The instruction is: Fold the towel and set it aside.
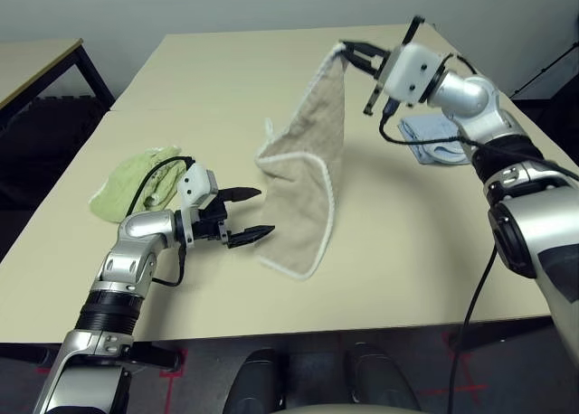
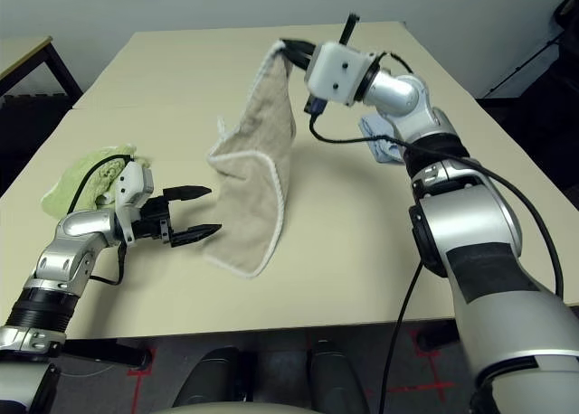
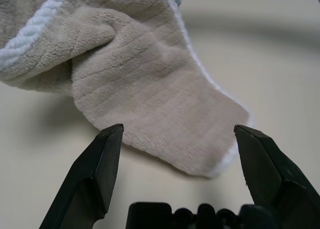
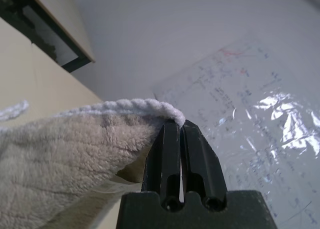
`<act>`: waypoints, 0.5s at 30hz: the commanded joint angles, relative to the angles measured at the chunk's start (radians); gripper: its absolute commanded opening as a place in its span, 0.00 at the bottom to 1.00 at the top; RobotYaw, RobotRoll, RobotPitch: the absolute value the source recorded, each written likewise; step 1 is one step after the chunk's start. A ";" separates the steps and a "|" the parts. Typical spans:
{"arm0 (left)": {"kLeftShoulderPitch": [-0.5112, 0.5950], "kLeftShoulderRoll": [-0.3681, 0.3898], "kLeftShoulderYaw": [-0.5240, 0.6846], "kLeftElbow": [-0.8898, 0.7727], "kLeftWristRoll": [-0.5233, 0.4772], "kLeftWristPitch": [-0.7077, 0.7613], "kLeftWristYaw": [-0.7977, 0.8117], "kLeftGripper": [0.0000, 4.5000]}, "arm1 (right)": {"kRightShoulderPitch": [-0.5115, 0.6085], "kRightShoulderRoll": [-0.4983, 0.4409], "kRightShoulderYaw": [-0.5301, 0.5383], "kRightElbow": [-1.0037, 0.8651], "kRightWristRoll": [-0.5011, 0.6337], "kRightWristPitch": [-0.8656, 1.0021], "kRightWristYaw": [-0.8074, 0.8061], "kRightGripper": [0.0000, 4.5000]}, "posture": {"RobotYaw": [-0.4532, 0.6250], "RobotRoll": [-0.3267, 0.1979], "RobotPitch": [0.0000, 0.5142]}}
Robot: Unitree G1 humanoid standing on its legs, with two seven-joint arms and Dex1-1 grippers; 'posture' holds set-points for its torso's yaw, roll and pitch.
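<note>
Towel point(image 1: 308, 174) aloft, corner pinched in right fingers point(image 1: 351, 54); left fingers point(image 1: 256, 236) wide beside it.

The towel point(image 1: 312, 174) is beige terry cloth with a soft, ribbed pile and a white corded edging; the cloth looks matt and fuzzy where it hangs from the right gripper point(image 1: 348, 51), whose fingers are smooth black plastic with a slight sheen. Facing the towel's lower edge, the left gripper point(image 1: 251, 215) has the same black plastic fingers point(image 3: 97, 174), matt and a little dusty. Behind this gripper lies a pale green cloth point(image 1: 136, 183), nubbly and matt. Beyond the right gripper's wrist lies a light blue cloth point(image 1: 432, 141), folded thick and fuzzy. The table point(image 1: 407, 251) beneath is a smooth, matt cream laminate. Both forearms are brushed silver metal with white plastic housings.
</note>
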 commanded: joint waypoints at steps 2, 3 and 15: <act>-0.019 -0.006 -0.005 0.021 0.009 0.008 0.010 1.00 | -0.056 -0.011 -0.051 -0.001 0.033 -0.026 -0.010 0.02 | 0.42 0.62 0.10; -0.021 -0.007 -0.006 0.024 0.009 0.006 0.011 1.00 | -0.062 -0.012 -0.057 -0.003 0.037 -0.028 -0.006 0.02 | 0.42 0.62 0.10; -0.028 -0.042 -0.004 0.034 0.001 0.029 0.044 1.00 | -0.054 -0.008 -0.080 -0.007 0.046 0.037 0.035 0.02 | 0.42 0.62 0.11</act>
